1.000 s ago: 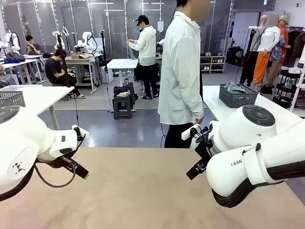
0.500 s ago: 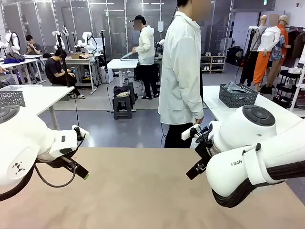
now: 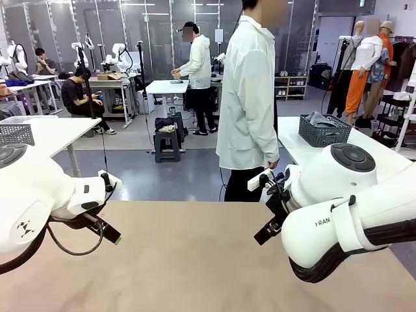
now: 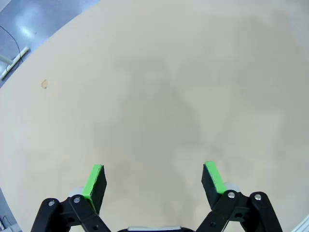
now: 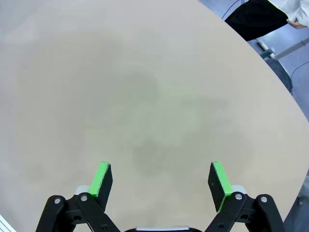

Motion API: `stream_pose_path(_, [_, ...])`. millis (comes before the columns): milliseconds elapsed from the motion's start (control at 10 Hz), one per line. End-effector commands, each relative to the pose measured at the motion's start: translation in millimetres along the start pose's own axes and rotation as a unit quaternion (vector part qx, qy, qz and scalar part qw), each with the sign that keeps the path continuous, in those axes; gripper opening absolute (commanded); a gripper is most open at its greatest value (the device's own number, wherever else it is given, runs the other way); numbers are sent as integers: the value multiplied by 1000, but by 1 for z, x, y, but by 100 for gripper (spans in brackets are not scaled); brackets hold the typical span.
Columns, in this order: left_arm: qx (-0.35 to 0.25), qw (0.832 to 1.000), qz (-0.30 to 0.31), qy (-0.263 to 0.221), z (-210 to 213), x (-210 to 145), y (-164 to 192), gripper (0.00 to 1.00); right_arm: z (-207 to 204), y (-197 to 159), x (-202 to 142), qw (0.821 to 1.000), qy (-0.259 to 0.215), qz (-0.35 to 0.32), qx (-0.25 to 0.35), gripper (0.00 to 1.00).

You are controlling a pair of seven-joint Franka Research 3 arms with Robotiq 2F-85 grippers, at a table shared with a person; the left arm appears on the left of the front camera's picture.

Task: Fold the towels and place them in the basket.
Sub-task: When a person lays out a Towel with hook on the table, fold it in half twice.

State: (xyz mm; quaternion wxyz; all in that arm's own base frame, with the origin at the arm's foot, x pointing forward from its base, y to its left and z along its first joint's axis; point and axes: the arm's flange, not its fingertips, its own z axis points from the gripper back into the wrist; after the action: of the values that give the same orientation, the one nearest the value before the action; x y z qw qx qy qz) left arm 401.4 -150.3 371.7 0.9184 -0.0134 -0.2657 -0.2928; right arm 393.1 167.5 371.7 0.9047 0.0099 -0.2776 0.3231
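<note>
Surface (image 4: 159,72): matte beige, smooth, straight edge; left hand (image 4: 154,176), right hand (image 5: 158,178): black, green pads, both spread wide, empty; right arm (image 3: 351,221) lettering: "FRAN".

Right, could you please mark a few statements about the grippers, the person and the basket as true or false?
1. The left gripper is open and empty. True.
2. The right gripper is shut on a towel. False: it is open, holding nothing, above the tan table.
3. A person stands at the tan table's far side. True.
4. The dark basket sits on the tan table between the arms. False: it sits on a white side table, off to the right.
</note>
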Motion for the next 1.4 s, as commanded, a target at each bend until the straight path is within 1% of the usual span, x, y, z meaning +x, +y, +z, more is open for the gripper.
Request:
stream_pose_path(0, [0, 1000, 0, 0, 0, 0, 0, 100, 0, 0, 0, 1000, 0, -2, 0, 100])
stream_pose_path(100, [0, 1000, 0, 0, 0, 0, 0, 100, 0, 0, 0, 1000, 0, 0, 0, 100])
stream_pose_path(200, [-12, 1000, -4, -8, 1, -1, 3, 100, 3, -3, -2, 1000, -2, 5, 4, 100])
stream_pose_path(400, [-38, 998, -17, -46, 17, 3, 24, 100, 19, -19, -3, 999, -12, 28, 33, 100])
stream_pose_path(600, [-65, 994, -50, -74, 44, 13, 53, 100, 47, -44, -3, 996, -20, 59, 60, 100])
stream_pose_path(700, [-73, 991, -74, -89, 65, 18, 69, 100, 73, -59, -4, 994, -26, 76, 69, 100])
stream_pose_path(900, [-67, 984, -115, -118, 119, 29, 109, 100, 151, -96, -12, 993, -63, 91, 47, 100])
stream_pose_path(1000, [-67, 982, -129, -122, 147, 31, 127, 100, 188, -107, -18, 991, -87, 97, 38, 100])
stream_pose_path(1100, [-61, 979, -145, -128, 174, 32, 142, 100, 223, -116, -25, 988, -102, 112, 43, 100])
stream_pose_path(1300, [-67, 969, -175, -159, 237, 29, 171, 100, 284, -130, -38, 980, -129, 141, 60, 100])
